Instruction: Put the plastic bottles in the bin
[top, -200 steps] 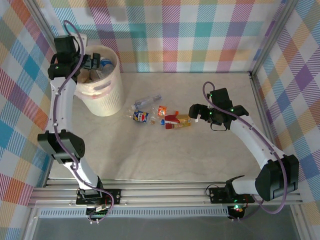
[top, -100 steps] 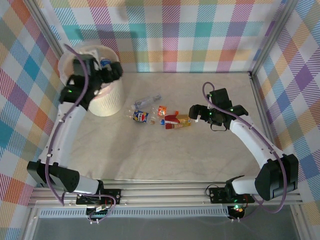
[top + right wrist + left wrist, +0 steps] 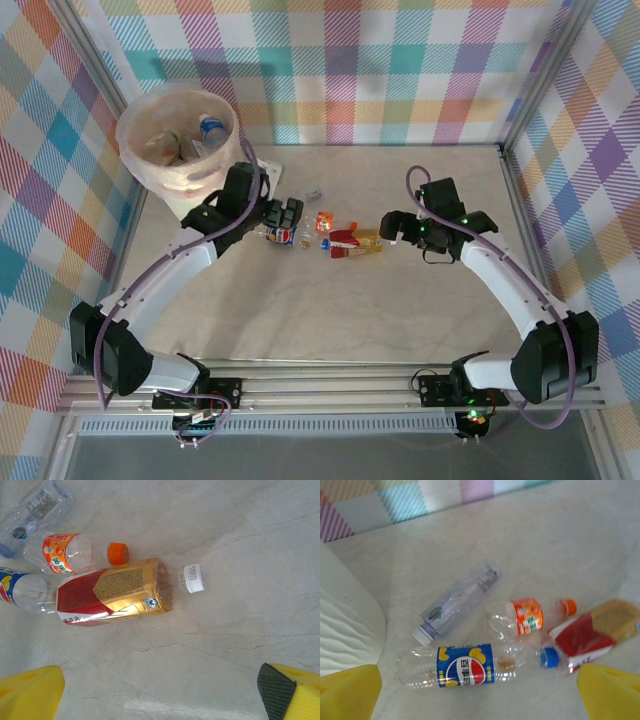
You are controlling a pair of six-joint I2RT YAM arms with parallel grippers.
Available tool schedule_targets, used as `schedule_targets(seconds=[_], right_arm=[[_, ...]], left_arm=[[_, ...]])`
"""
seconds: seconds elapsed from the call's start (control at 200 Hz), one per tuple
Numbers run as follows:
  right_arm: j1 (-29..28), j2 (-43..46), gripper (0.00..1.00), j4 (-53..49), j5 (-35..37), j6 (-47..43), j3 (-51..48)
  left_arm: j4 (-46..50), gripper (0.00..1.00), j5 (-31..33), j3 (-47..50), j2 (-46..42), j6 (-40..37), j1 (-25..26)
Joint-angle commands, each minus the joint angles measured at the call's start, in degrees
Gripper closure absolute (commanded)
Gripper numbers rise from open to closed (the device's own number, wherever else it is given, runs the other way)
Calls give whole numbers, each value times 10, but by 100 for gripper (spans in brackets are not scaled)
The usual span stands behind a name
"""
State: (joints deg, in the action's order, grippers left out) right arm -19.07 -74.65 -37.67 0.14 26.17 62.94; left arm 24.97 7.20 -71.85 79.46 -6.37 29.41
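Marble-pattern table [image 3: 400, 320] with checked walls. The bin [image 3: 160, 178] stands at the far left and has bottles [image 3: 208, 126] inside it. More plastic bottles [image 3: 335, 238] lie at table centre. The left gripper [image 3: 290, 214] hovers above the blue-label bottle [image 3: 465, 666], jaws apart and empty. The right gripper [image 3: 390, 228] is positioned near the red-gold bottle [image 3: 112, 596], jaws apart and empty.

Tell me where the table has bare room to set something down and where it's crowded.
Free: the beige marble-look tabletop nearer than the small clear plastic bottles, and the far strip right of the large round translucent plastic bin. Crowded: the middle, bottles spread from left end effector to right end effector.
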Motion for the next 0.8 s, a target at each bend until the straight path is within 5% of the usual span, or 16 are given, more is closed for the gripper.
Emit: schedule_targets(seconds=[0.0,0.335,0.795], right_arm=[[3,21,0,-12,12,3,-9],[4,38,0,-30,35,1,-11],[4,31,0,-27,38,2,-5]], left_arm=[[-25,0,-6,20,25,-162,5],[-8,0,-62,7,131,-365,-43],[35,0,-61,-36,233,-453,-52]])
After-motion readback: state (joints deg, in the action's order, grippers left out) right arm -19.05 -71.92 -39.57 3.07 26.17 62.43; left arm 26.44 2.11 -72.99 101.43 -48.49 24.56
